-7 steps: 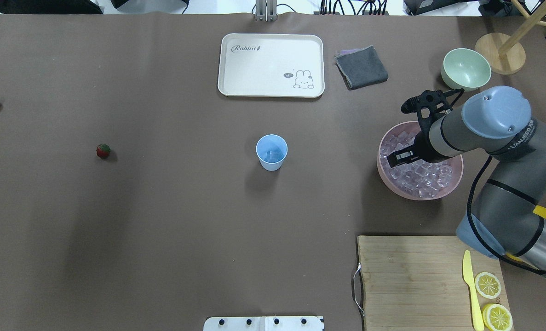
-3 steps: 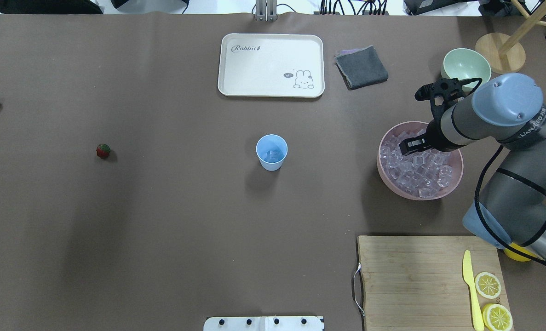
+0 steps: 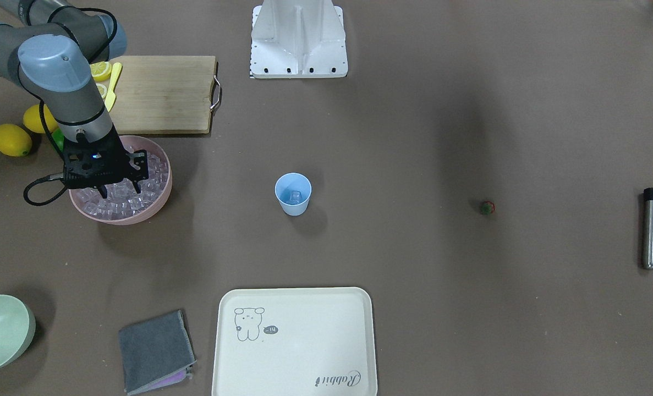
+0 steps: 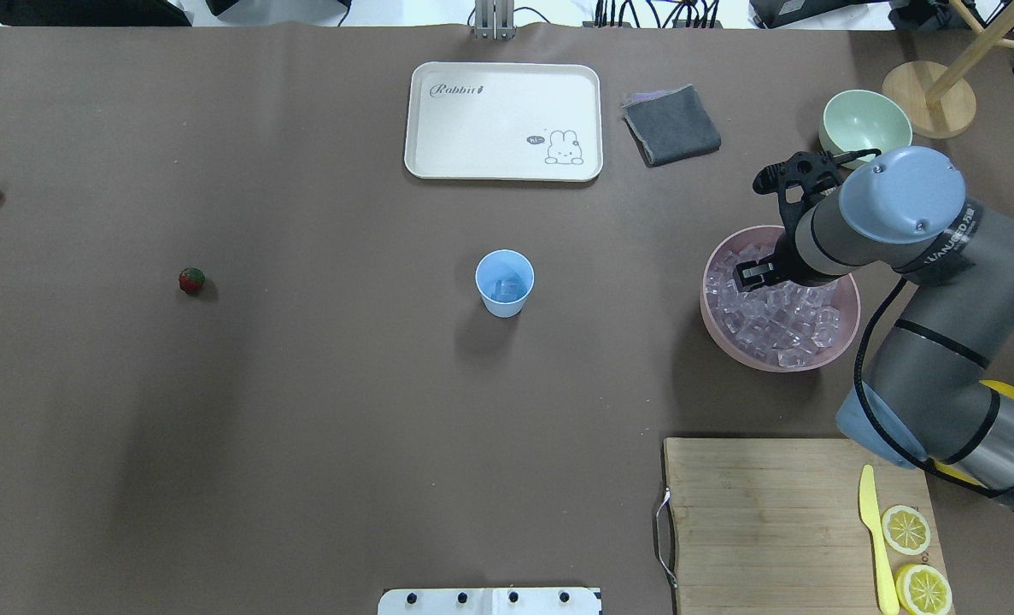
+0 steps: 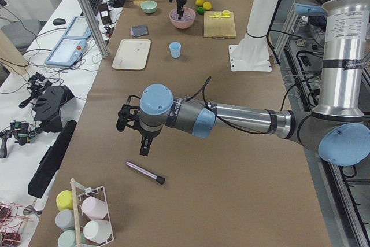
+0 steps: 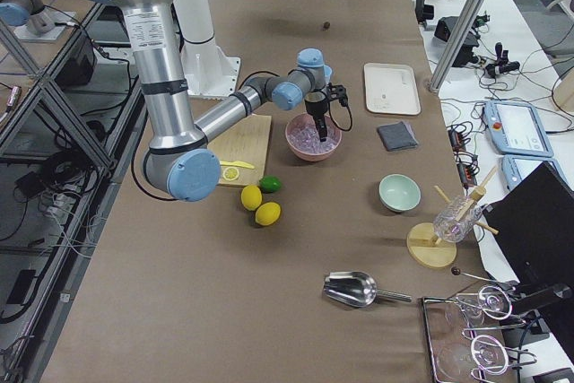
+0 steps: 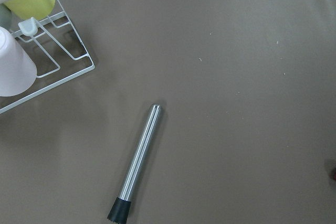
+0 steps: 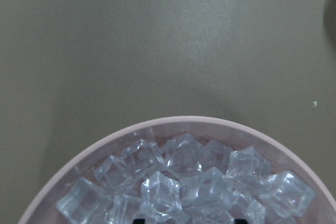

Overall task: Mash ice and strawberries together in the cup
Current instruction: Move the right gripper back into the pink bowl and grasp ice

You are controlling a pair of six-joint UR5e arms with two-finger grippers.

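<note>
Pink bowl [image 4: 716, 337] of ice [image 4: 780, 329] — right gripper [image 3: 121, 191] down among the cubes, spread apart.

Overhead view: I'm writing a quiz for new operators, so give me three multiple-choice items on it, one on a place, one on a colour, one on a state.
1. Where is the strawberry?
A. on the tray
B. on the bare table
C. on the cutting board

2. The bowl holding the ice is:
A. pink
B. pale green
C. white

3. The cup is:
A. on its side
B. upside down
C. upright

Answers:
1. B: it lies alone on the brown surface.
2. A: a pink rim rings the cubes.
3. C: its open mouth faces up.
</note>
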